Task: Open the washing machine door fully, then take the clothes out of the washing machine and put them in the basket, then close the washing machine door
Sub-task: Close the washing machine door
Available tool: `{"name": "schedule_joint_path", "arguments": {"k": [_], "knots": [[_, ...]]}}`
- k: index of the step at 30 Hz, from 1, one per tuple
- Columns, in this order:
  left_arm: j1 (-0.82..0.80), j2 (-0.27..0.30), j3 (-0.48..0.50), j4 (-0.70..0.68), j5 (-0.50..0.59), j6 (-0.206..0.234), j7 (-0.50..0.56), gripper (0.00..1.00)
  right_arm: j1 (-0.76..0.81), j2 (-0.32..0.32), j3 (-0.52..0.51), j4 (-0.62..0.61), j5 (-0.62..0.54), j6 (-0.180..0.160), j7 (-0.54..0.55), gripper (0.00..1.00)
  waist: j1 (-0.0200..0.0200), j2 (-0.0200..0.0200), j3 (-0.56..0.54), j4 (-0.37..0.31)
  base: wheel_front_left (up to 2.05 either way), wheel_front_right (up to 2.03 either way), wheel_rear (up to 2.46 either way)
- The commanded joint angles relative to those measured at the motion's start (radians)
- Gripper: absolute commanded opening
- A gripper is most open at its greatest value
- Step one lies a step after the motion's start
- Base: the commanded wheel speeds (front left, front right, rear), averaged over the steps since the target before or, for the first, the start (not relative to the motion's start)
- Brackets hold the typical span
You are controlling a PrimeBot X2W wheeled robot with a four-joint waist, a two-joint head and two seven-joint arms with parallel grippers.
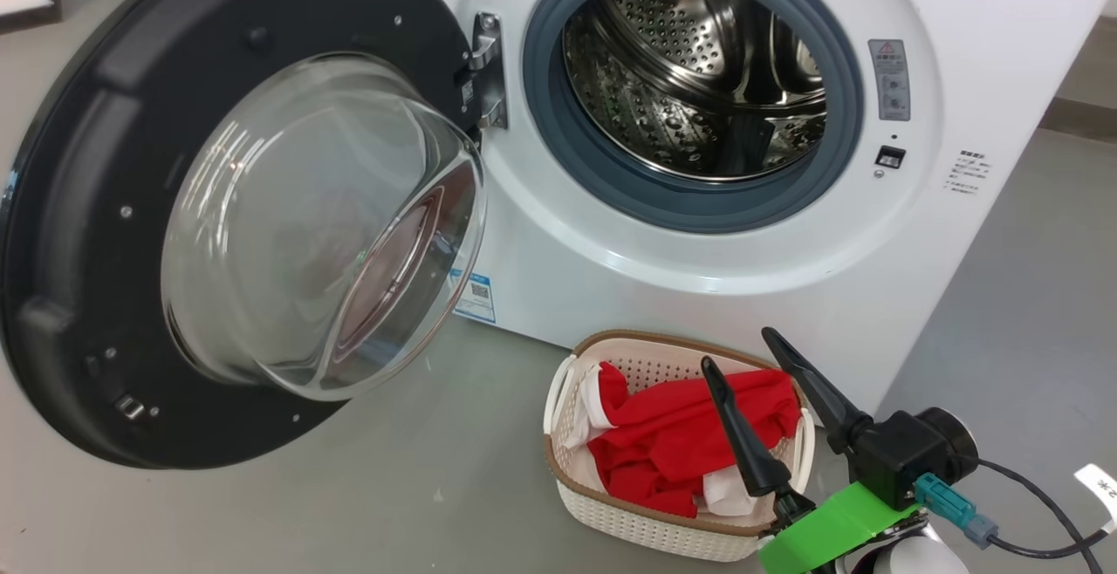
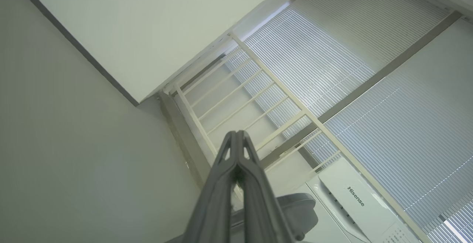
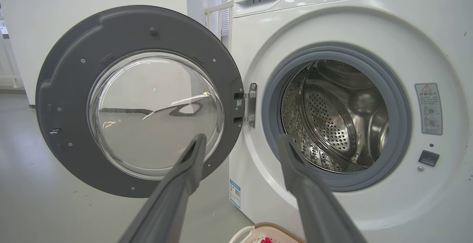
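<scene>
You had the washing machine door swung wide open to the left of the washing machine, and you could see right into its shiny steel drum. The red and white clothes lay piled in the basket, which sat on the grey floor just in front of the machine. Your right tool hung just by the basket's right end with its two dark fingers spread wide apart and free, while your left tool was pinched tight together and pointed up at a window blind.
</scene>
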Motion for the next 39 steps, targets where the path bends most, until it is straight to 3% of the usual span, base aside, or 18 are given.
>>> {"name": "schedule_joint_path", "arguments": {"k": [1,8,18,28,39], "knots": [[-0.064,0.074,0.039,0.043,-0.022,0.016,0.027,0.00,-0.012,0.003,0.016,-0.029,0.002,0.005,-0.006,1.00,0.0000,0.0000,-0.007,-0.013,0.00,0.00,0.00],[-0.161,0.130,0.054,0.289,-0.111,0.047,0.199,0.00,-0.016,0.003,0.025,-0.026,-0.004,0.005,-0.006,1.00,0.0000,0.0000,-0.003,-0.049,0.00,0.00,0.00],[-0.186,0.195,-0.007,0.455,-0.102,0.007,0.339,0.00,-0.013,0.003,0.026,-0.025,-0.002,0.005,-0.006,1.00,0.0000,0.0000,0.003,-0.074,0.00,0.00,0.00],[-0.189,0.186,-0.041,0.513,-0.114,-0.051,0.421,0.00,-0.005,0.003,0.023,-0.024,0.002,0.005,-0.006,1.00,0.0000,0.0000,0.001,-0.065,0.00,0.00,0.00],[-0.154,0.127,-0.037,0.497,-0.170,-0.103,0.500,0.00,-0.005,0.003,0.024,-0.021,-0.003,0.005,-0.006,1.00,0.0000,0.0000,0.010,-0.044,0.00,0.00,0.00]]}}
